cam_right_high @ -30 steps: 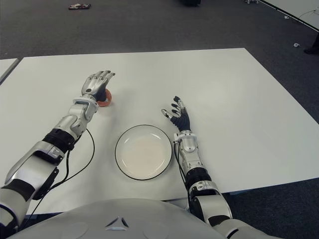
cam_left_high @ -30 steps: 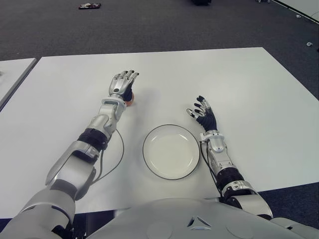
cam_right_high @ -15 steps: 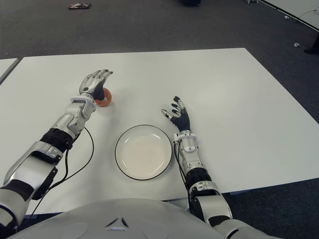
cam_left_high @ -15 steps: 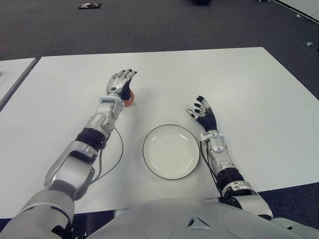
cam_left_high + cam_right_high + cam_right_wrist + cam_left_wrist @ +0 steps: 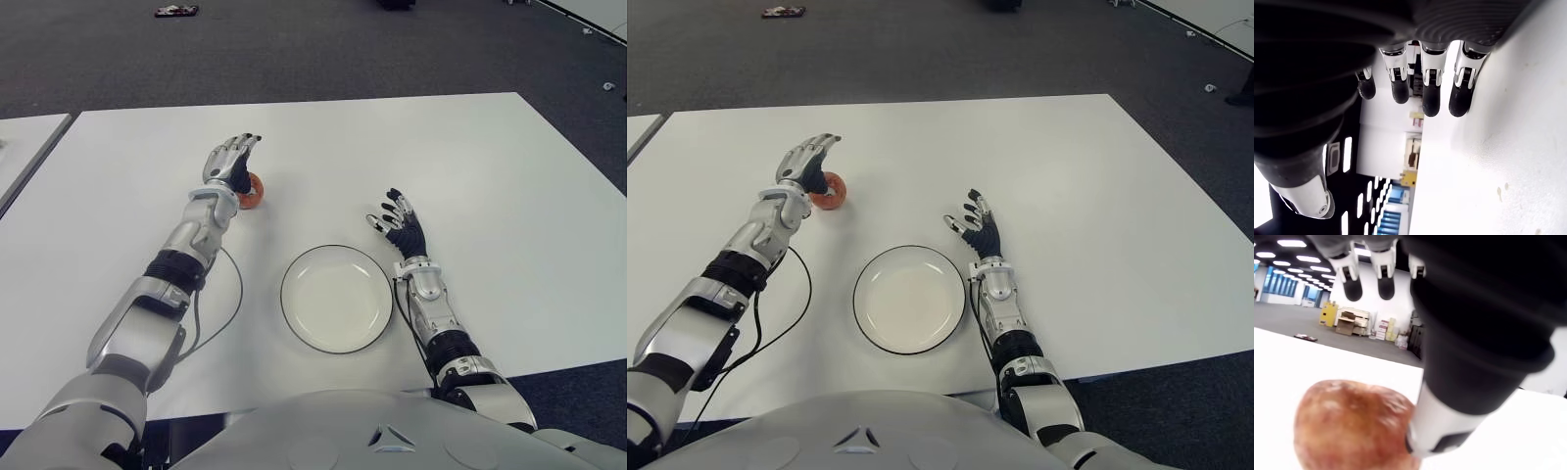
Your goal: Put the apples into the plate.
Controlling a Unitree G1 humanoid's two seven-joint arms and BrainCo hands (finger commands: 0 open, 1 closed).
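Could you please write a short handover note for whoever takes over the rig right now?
Left hand: open, fingers above the apple, thumb against its side, not gripping.
Right hand: open, holds nothing, showing right of the plate.
The only apple in view sits on the white table, beyond and left of the plate.
Done: nothing; the plate holds nothing.
Left: grasp the apple and put it on the plate.

Even overhead light leaves the white bench point(image 5: 509, 176) bright with faint shadows, while the close wrist views are blurred, the fingers point(image 5: 1431, 100) dark against glare.
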